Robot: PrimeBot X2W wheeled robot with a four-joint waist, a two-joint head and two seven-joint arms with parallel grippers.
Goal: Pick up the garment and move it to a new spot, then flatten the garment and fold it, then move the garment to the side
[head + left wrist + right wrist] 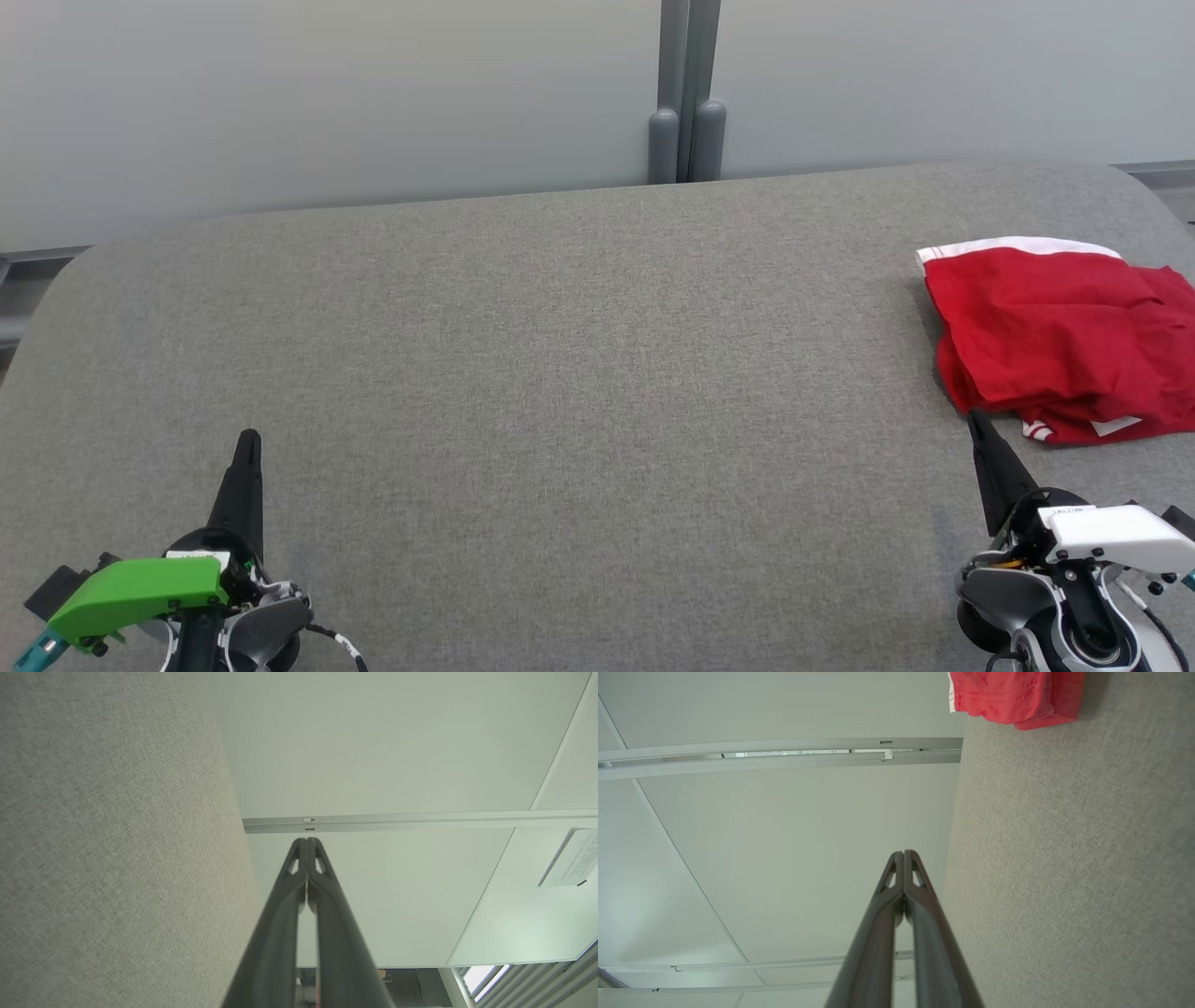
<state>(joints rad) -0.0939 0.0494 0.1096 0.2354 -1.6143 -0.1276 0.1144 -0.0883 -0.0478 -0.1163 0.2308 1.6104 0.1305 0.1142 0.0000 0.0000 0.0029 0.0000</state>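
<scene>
Both arms sit low at the near edge of the grey surface [560, 373], and nothing is in either grip. The left claw [248, 441] is clenched, fingers pressed together and empty; the left wrist view shows the same left claw [307, 842] closed tip to tip against the pale wall. The right claw [974, 418] is clenched too, holding nothing.

The garment [1055, 336] is red with a white band along its far edge; it lies out at the right side of the surface, partly cut off by the picture's edge, in a compact layered bundle, a little rumpled along the near side. In the head view the right claw's tip lines up with the bundle's near corner, yet the right wrist view shows bare grey cloth between that claw [904, 853] and the garment [1013, 695], so I judge them apart, not touching.

Which step is this? Hard to call; a squared-off bundle off to the side fits a folded garment already set aside, and it equally fits a garment lying where it waits to be lifted. If it needs handling, the right claw is nearest and must part its fingers first; if that fold is final, nothing more is asked.
</scene>
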